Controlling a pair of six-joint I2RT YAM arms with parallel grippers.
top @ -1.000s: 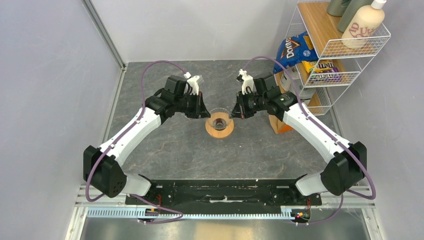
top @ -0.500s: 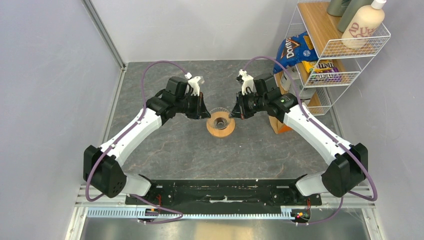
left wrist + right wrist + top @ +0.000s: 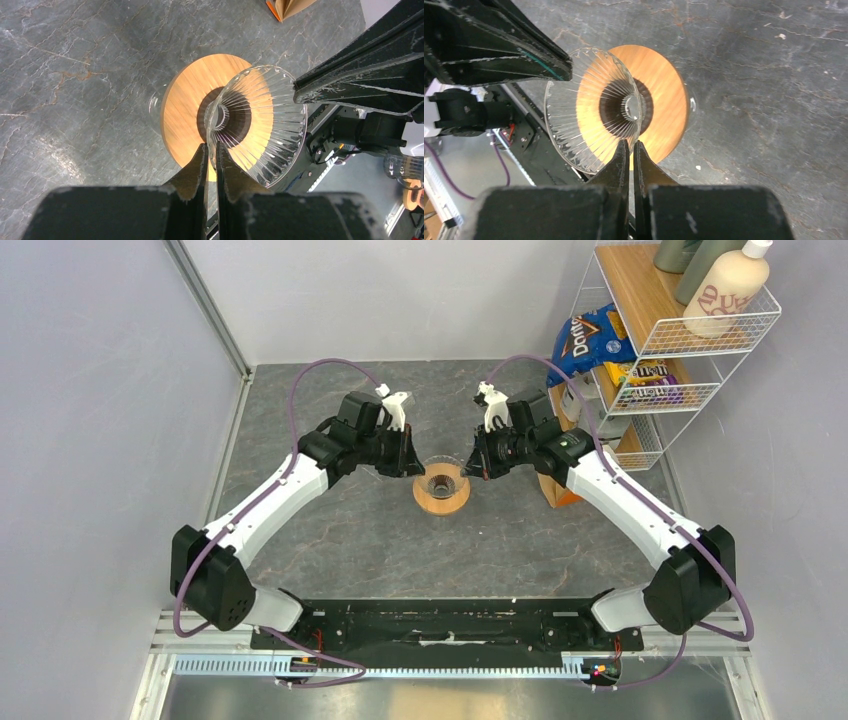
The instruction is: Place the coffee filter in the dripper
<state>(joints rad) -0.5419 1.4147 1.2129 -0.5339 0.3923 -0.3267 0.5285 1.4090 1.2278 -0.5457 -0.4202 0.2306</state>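
Dripper [image 3: 441, 485] stands upright on its wooden collar at the middle of the table [image 3: 350, 530], and there is no paper in the cone.

- Left gripper [image 3: 210, 147]: fingers all but closed, pinching the near glass rim.
- Right gripper [image 3: 630, 145]: fingers fully closed, tips against the opposite rim. The thin glass lies between them.
- Step in hand, by my reading: steadying or seating the dripper. The filter has not been fetched.
- Tan folded paper with an orange edge [image 3: 553, 488], likely the coffee filter, sits well apart by the right forearm.
- Next move: one arm lets go, reaches for the paper and takes it by an edge.
- In the way: the right arm lies close over the paper. The wire shelf [image 3: 660, 340] with its Doritos bag [image 3: 590, 335] crowds that side.
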